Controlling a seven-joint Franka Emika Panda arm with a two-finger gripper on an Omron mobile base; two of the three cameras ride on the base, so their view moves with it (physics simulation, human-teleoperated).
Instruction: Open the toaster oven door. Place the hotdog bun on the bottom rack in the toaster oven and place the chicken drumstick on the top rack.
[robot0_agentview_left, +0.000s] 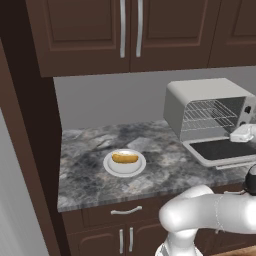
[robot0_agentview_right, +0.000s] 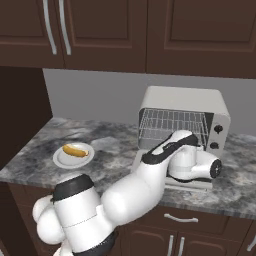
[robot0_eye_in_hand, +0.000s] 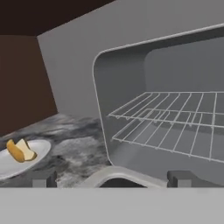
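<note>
- Toward the left edge of the grey marbled counter (robot0_agentview_left: 85, 175) I see a round white plate (robot0_agentview_left: 124, 163) carrying the golden-brown hotdog bun (robot0_agentview_left: 125, 158); from the hand view a paler piece lies touching it, perhaps the chicken drumstick, though I cannot tell.
- Nothing is loaded yet: both wire racks (robot0_eye_in_hand: 175, 120) are bare.
- At the right, the boxy grey toaster oven (robot0_agentview_right: 183, 122) has its door (robot0_agentview_left: 222, 150) folded down, so I judge opening done.
- My gripper (robot0_eye_in_hand: 111, 178) hovers above that door, facing the cavity, jaws spread wide, holding nothing.
</note>
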